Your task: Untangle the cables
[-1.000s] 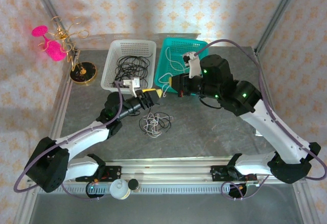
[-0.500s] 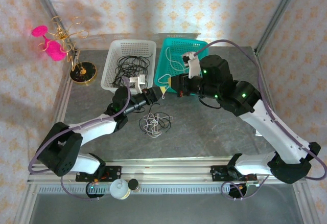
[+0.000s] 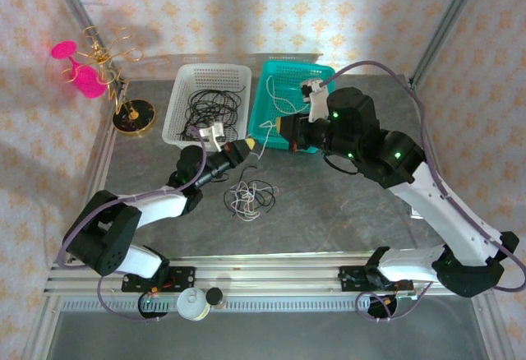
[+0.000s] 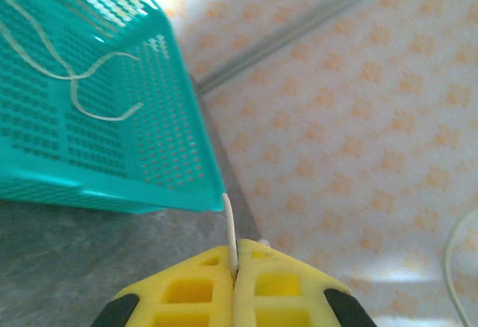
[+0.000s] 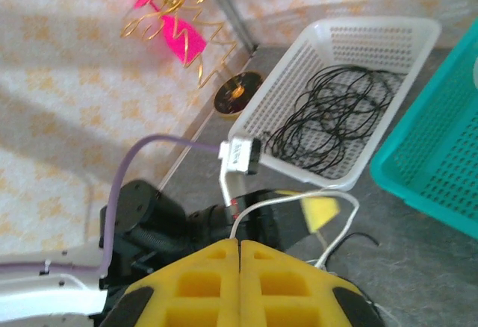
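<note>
cables (image 3: 251,197): small loose clump of thin curly cords, black and whitish looped through each other; flat on table (image 3: 353,204), near-centre, just near of left gripper, touched by neither claw.
cables axis: clump roughly round, no clear long axis; loops splay every way; whitish loops more to the left, black more to the right.
whitish cord (image 4: 231,226): separate thin pale strand, off the table, strung between the two claws.
whitish cord direction: in left wrist view, runs straight out of the pad seam, in line with the fingers, toward the near corner of teal basket; in right wrist view, leaves the pad seam, arcs right, then drops back in a loop.
left gripper (image 4: 234,261): yellow pads pressed tight together, whitish cord pinched in the seam; placed far of the clump, by the near edge where the two baskets meet.
right gripper (image 5: 240,248): pads closed flat, whitish cord coming out of the seam, clamped on it; just right of left gripper, at near-left corner of teal basket.
teal basket (image 3: 322,71): far-centre, pale cords lying inside.
white basket (image 3: 209,68): just left of teal basket, black cords coiled inside.
ornament (image 3: 99,68): gold wire stand with pink pieces, far left.
</note>
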Tool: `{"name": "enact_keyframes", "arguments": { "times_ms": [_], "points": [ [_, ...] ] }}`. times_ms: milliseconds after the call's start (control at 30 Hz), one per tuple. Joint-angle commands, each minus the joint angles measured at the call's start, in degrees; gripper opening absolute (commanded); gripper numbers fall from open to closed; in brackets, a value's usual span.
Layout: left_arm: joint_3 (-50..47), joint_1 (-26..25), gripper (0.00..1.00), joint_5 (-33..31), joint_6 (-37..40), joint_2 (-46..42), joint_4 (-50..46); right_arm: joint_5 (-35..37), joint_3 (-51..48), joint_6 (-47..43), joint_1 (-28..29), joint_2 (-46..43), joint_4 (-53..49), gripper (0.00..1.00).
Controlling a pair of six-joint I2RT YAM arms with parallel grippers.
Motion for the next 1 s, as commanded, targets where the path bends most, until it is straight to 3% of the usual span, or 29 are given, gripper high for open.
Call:
{"name": "enact_keyframes", "arguments": {
  "times_ms": [0, 267, 400, 567, 967],
  "points": [
    [-4.0, 2.3, 0.0, -3.4, -5.7, 1.2, 12.7, 6.7, 3.6, -2.1, -0.4, -1.4, -1.8, 0.0],
    [-7.7, 6.1, 0.0, -4.6, -8.4, 1.7, 22.4, 13.5, 6.2, -3.5, -0.5, -1.9, -8.3, 0.0],
    [-7.1, 9.3, 0.0, -4.9, -4.9, -2.7, 14.6, 18.9, 6.4, -4.3, -0.5, -1.9, -12.7, 0.0],
    [-6.4, 12.4, 0.0, -5.5, -0.6, -8.4, 7.2, 19.9, 5.3, -3.5, -0.5, -3.7, -13.9, 0.0],
    [-5.1, 18.5, 0.0, -6.1, -2.3, -13.9, 1.5, 22.3, 2.3, -1.2, -0.5, -4.4, -15.9, 0.0]
  ]
}}
